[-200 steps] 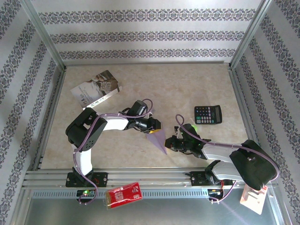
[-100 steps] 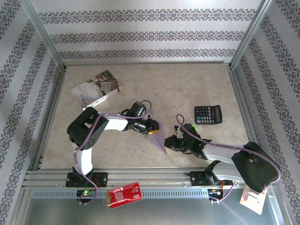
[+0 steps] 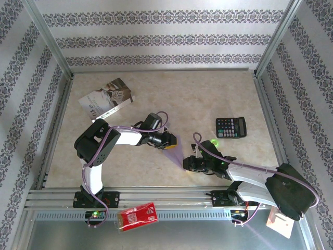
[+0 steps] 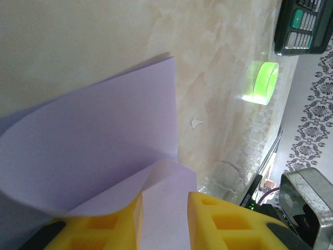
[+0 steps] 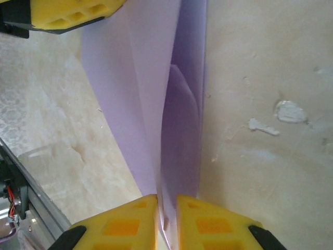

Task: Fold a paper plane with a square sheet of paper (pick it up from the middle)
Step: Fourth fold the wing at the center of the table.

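- The square sheet of paper (image 3: 176, 155) is seen near the middle front of the table (image 3: 208, 94), spanned between the two grippers as a creased, tapering shape.
- Its wide end is at the left gripper (image 3: 169, 140) and its narrow end at the right gripper (image 3: 188, 162).
- In the left wrist view a curled flap of the sheet is seen in the clear gap between the yellow fingers (image 4: 218, 221). Whether it is pinched cannot be told.
- In that view a straight free edge and one sharp corner of the sheet are shown standing clear over bare table.
- In the right wrist view the fingers (image 5: 125, 221) are set almost together, with the folded layers running down into the narrow slot. Whether the pads press the paper cannot be told.
- A long crease is seen running from the left gripper's side to that slot.
- Open table is left behind the sheet as far as the back wall.
- The calculator (image 3: 230, 127) is placed well apart to the right rear, with a small green ring (image 3: 215, 141) just in front of it, near the right arm.
- The booklet (image 3: 106, 99) is laid at the left rear, close to the side rail.
- The red packet (image 3: 138, 215) is set on the metal front ledge by the left arm's base, off the working surface.
- Little room is left between the sheet and the front rail.
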{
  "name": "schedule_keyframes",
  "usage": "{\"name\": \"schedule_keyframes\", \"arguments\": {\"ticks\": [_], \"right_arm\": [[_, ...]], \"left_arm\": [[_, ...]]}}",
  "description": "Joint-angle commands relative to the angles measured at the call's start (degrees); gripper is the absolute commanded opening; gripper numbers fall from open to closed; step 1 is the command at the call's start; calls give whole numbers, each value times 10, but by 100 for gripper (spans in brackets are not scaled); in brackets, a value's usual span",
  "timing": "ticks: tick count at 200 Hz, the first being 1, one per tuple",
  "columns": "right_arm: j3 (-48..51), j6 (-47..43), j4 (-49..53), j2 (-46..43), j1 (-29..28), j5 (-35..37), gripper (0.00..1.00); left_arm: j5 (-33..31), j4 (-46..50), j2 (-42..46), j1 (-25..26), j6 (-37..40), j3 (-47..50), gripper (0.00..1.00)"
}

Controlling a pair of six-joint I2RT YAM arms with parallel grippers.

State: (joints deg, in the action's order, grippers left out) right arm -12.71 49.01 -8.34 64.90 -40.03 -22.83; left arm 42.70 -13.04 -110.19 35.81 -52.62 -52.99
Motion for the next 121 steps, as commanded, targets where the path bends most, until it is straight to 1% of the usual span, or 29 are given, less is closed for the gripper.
{"name": "schedule_keyframes", "arguments": {"ticks": [1, 30, 87, 121], "right_arm": [[-12, -15, 17, -1, -7, 20, 16], [-15, -10, 16, 12, -7, 27, 12], [-6, -8, 16, 26, -8, 31, 8], [-9, -7, 19, 31, -7, 32, 7]], "left_arm": [[-13, 6, -13, -9, 16, 16, 28], [-12, 6, -16, -9, 16, 16, 28], [-11, 6, -16, -9, 18, 18, 28], [-13, 5, -14, -10, 16, 23, 28]]}}
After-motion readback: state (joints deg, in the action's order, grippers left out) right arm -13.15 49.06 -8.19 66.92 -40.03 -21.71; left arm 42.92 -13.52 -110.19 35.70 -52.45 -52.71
